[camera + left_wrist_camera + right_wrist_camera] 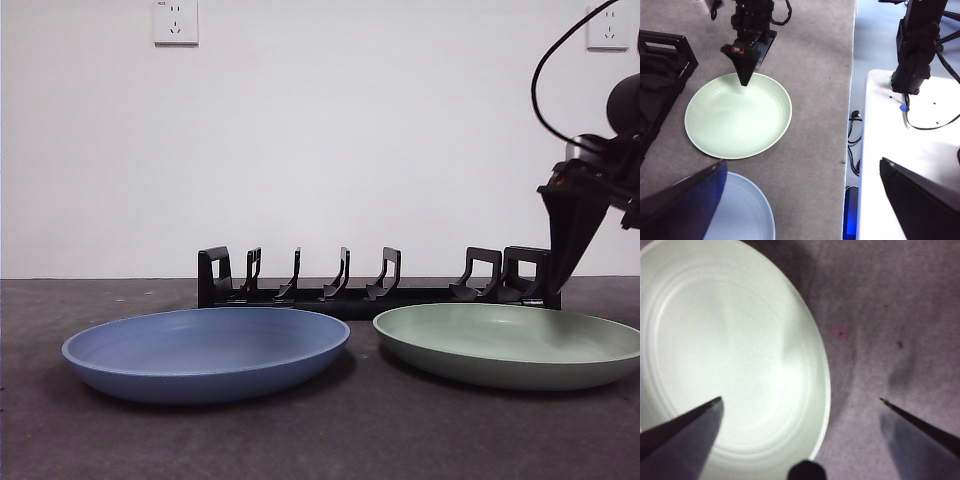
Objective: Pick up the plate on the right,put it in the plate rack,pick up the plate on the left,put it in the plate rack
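Note:
A pale green plate [510, 345] lies on the right of the grey table and a blue plate [205, 350] on the left. Behind both stands the black plate rack [345, 295], with nothing in it. My right gripper [562, 275] hangs low over the green plate's far right rim. In the right wrist view that gripper [800, 399] is open, one jaw over the green plate [730, 355] and the other over bare table, the rim between them. My left gripper [804, 161] is open, held high off to the side of the blue plate [747, 215], and looks down on the green plate [737, 117], the right gripper [745, 80] and the rack [660, 75].
The grey table's side edge [852, 100] runs just beyond the green plate. Past it stands a white table [910, 150] carrying a black arm base [915, 45] and cables. A white wall with sockets [175, 22] rises behind the rack.

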Action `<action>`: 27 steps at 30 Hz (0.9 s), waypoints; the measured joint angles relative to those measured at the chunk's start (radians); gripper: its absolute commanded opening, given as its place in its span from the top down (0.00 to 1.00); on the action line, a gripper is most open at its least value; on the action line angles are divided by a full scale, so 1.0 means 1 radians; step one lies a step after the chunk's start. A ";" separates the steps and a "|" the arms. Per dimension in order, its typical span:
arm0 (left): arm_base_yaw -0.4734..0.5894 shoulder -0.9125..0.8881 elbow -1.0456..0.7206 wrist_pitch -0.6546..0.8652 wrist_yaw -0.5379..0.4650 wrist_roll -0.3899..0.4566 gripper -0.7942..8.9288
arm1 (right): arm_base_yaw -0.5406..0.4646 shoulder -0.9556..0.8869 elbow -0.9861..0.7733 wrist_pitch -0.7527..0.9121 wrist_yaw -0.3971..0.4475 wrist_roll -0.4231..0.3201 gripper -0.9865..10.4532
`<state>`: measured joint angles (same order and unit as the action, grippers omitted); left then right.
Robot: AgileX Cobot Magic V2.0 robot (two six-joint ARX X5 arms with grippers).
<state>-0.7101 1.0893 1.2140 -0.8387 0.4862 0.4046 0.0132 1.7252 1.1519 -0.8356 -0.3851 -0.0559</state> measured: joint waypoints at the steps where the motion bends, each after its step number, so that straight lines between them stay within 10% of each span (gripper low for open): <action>1: 0.000 0.000 0.000 0.000 0.000 0.002 0.24 | 0.005 0.005 0.000 0.003 0.005 0.000 0.51; 9: 0.000 0.000 0.000 0.002 -0.002 0.006 0.24 | 0.026 0.023 0.000 0.025 0.049 0.019 0.78; 27: 0.000 0.000 0.000 -0.010 -0.021 0.007 0.24 | 0.025 0.067 0.000 0.027 0.060 0.022 0.93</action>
<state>-0.7101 1.0893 1.2140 -0.8490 0.4648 0.4114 0.0380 1.7920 1.1522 -0.8085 -0.3256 -0.0338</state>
